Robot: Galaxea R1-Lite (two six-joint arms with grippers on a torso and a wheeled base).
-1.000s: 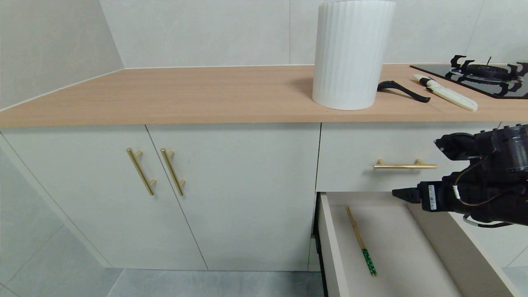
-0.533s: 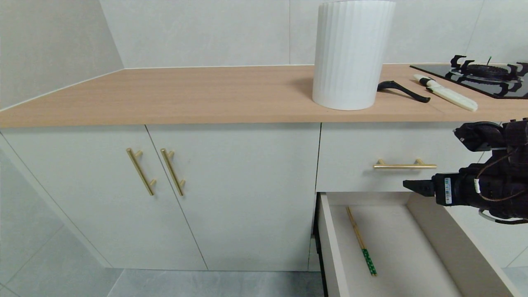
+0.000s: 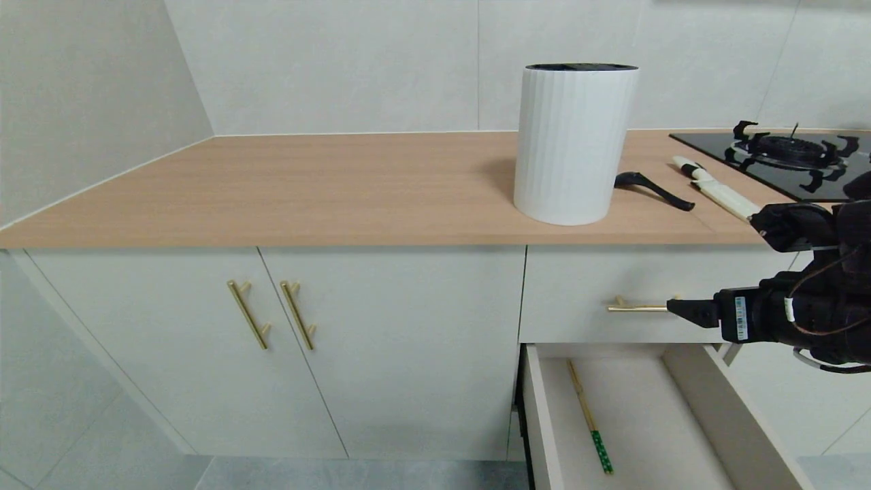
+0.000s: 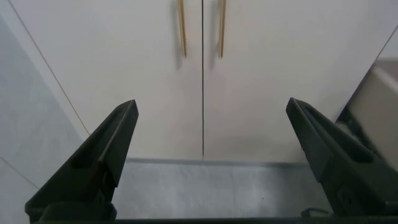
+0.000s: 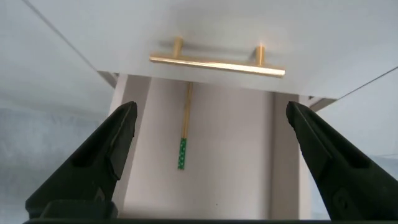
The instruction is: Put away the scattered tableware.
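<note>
Countertop (image 3: 340, 190) carrying a tall white canister (image 3: 575, 146), open drawer (image 3: 537, 415) below. My right gripper (image 3: 714, 265), fingers spread and empty, hangs before the upper drawer front (image 3: 585, 292). The pale knife (image 3: 718, 194) and black utensil (image 3: 653, 190) lie above and behind it, long axes angled toward the counter's edge. Chopsticks (image 3: 588, 425) lie inside the open drawer. My left gripper (image 4: 211, 118), also spread, sits low by the cupboard doors (image 4: 249, 93), farther off.

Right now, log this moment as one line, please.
right gripper open, empty, above open drawer | chopsticks in drawer | knife, black-handled utensil on countertop beside white holder | left gripper open, facing cabinet doors
</note>
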